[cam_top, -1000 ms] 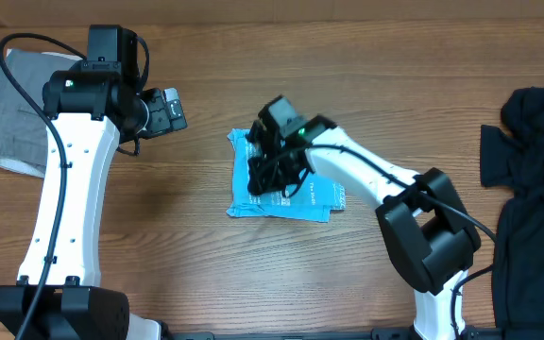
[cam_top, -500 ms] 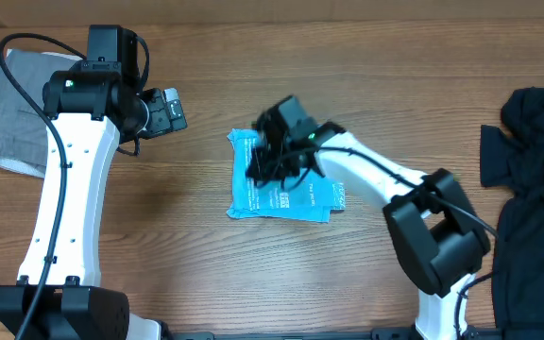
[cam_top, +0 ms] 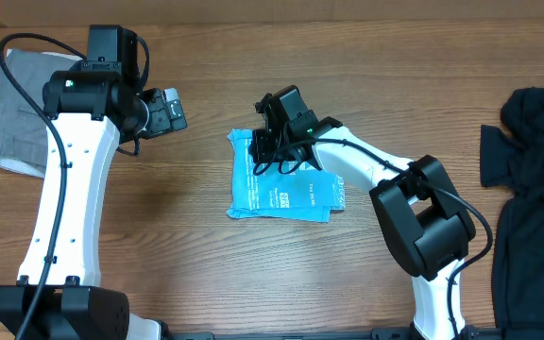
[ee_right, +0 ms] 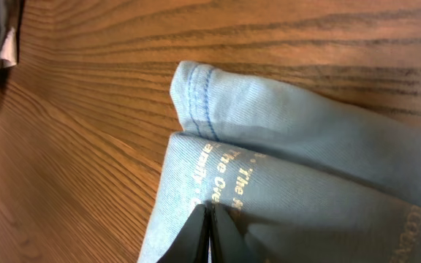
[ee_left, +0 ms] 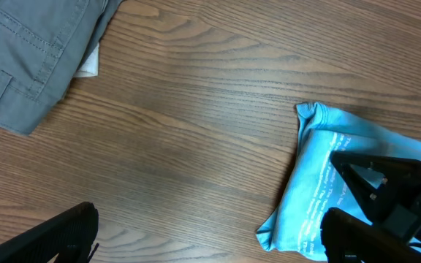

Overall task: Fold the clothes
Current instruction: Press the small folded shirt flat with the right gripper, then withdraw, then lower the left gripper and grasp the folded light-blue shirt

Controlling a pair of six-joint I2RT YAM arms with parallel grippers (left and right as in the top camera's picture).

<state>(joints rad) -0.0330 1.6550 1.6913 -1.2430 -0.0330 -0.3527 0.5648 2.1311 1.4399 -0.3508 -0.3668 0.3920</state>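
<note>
The clothes, a light blue T-shirt [cam_top: 291, 194], lies folded into a small rectangle at the table's middle, small white text facing up. It also shows in the left wrist view [ee_left: 316, 186] and the right wrist view [ee_right: 291, 139]. My right gripper [cam_top: 263, 159] is shut, its fingertips [ee_right: 209, 213] pressed together and resting on the top layer near the shirt's far left corner. No cloth shows between the fingers. My left gripper [cam_top: 170, 110] is open and empty [ee_left: 210, 241], held above bare wood to the left of the shirt.
A grey garment [cam_top: 8, 113] lies at the far left corner, also in the left wrist view [ee_left: 28, 51]. A pile of black clothes [cam_top: 536, 161] covers the right edge. Bare wood surrounds the folded shirt.
My right gripper has moved from the shirt's left side toward its far left corner, and more of the shirt's top now shows. The left arm has not moved.
</note>
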